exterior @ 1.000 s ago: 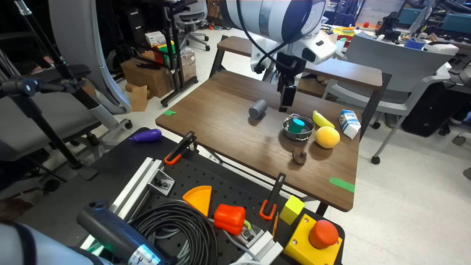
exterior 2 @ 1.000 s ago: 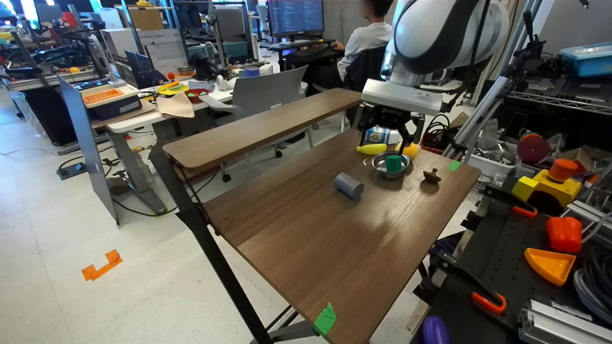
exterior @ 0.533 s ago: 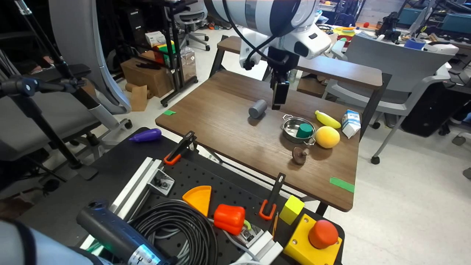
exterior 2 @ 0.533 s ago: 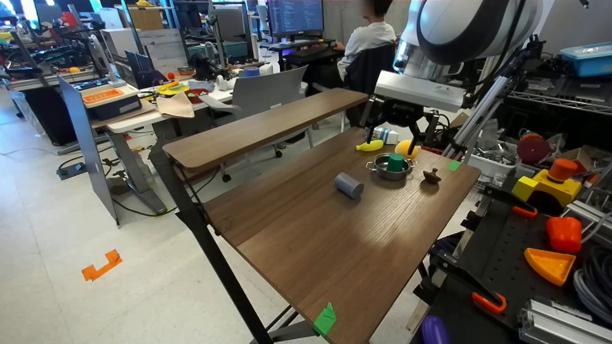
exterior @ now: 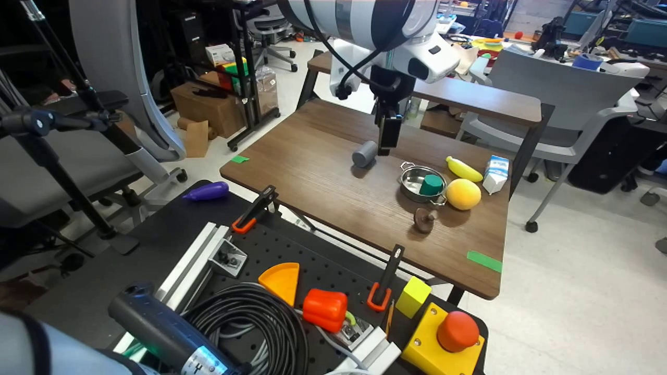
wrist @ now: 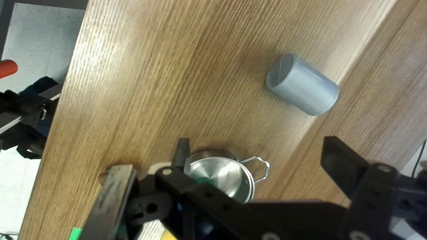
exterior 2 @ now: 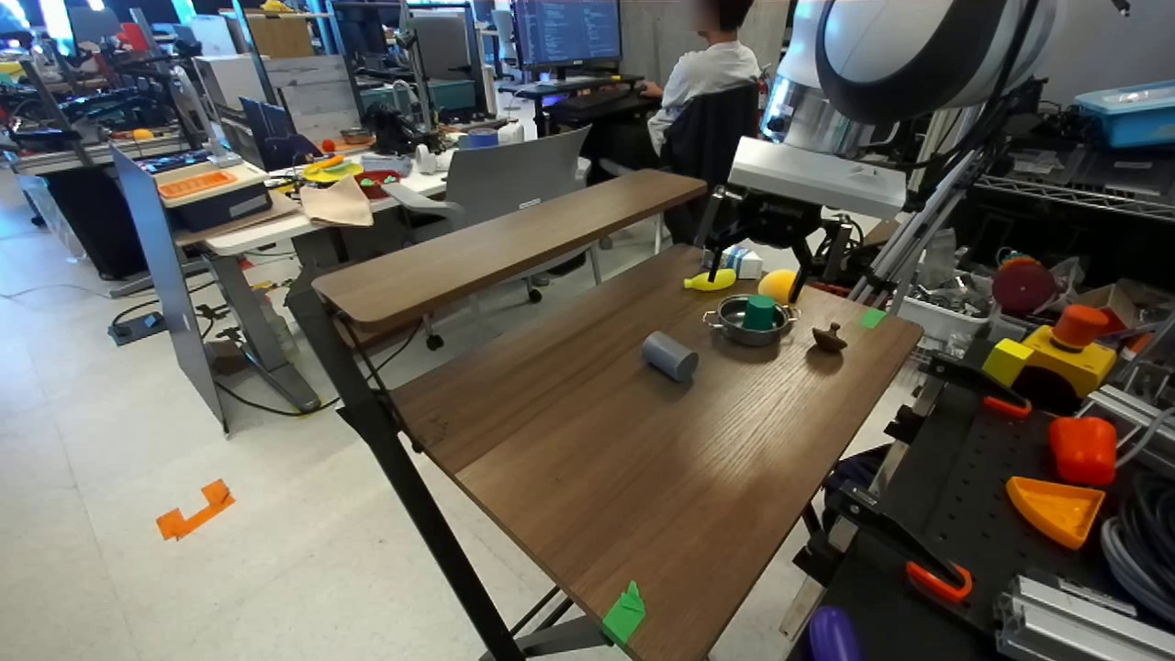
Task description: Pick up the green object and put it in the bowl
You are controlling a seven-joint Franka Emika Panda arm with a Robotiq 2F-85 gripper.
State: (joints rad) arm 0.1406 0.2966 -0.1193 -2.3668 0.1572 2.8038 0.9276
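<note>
Two fingers of my gripper stand spread wide, tips down, hanging clear of the bowl; the green block sits inside that bowl, apart from my fingers, over toward the side where the ball lies; in both exterior views its flat top shows, while in my wrist view only a scrap of green peeps past one finger; the bowl is upright on the table, its bare metal floor shining beside the block. Just beside the bowl rests the ball, though I cannot tell whether the two touch; the banana lies near the bowl on the ball's side, and the carton is on that side too, farther from the bowl; the brown piece, round with a short stem, lies tilted near the bowl; the cylinder, grey, lies on its side across the bowl from the ball; green tape sticks to the table, farther from the bowl than the brown piece; the pepper and the cube are well apart from the bowl, on the black bench.
</note>
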